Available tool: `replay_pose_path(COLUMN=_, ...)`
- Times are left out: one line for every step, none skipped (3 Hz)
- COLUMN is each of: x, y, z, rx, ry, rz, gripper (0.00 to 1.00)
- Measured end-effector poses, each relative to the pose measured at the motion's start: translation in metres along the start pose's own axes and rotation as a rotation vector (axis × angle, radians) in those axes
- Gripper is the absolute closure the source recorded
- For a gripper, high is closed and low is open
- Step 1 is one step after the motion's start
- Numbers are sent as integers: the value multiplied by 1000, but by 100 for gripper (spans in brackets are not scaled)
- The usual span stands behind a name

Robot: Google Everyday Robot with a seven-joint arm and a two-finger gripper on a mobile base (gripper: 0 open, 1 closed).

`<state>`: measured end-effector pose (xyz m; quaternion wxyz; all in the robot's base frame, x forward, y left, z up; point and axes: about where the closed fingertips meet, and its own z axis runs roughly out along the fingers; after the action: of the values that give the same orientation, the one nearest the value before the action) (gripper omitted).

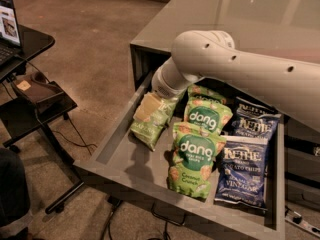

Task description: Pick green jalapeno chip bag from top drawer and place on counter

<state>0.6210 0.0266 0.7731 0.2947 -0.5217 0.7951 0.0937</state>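
The green jalapeno chip bag (pixel 150 118) is olive-green and lies tilted at the left side of the open top drawer (pixel 111 145). My gripper (pixel 161 93) is at the end of the white arm, low in the drawer and right at the bag's upper end; the wrist hides it. The arm reaches in from the right, over the drawer's back. The grey glossy counter (pixel 240 9) spreads above and behind the drawer.
Bright green dang bags (pixel 192 159) (pixel 206 115) lie mid-drawer and dark blue Kettle bags (pixel 244 171) (pixel 256 122) at the right. A thin handle (pixel 167 219) hangs under the drawer front. A black side table (pixel 30 109) with a laptop (pixel 7 29) stands at the left.
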Motion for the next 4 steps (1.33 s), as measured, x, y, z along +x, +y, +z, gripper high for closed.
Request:
replay_pose_path(x=10, y=-26, z=14, rx=55, ry=41, rz=24, gripper=0)
replay_pose_path(x=23, y=-37, z=28, rx=81, ry=86, rz=37, gripper=0)
replay_pose_path(x=32, y=-40, z=43, rx=78, ry=124, rz=37, gripper=0)
replay_pose_path(x=37, y=-41, z=58, rx=57, ry=162, rz=30, gripper=0)
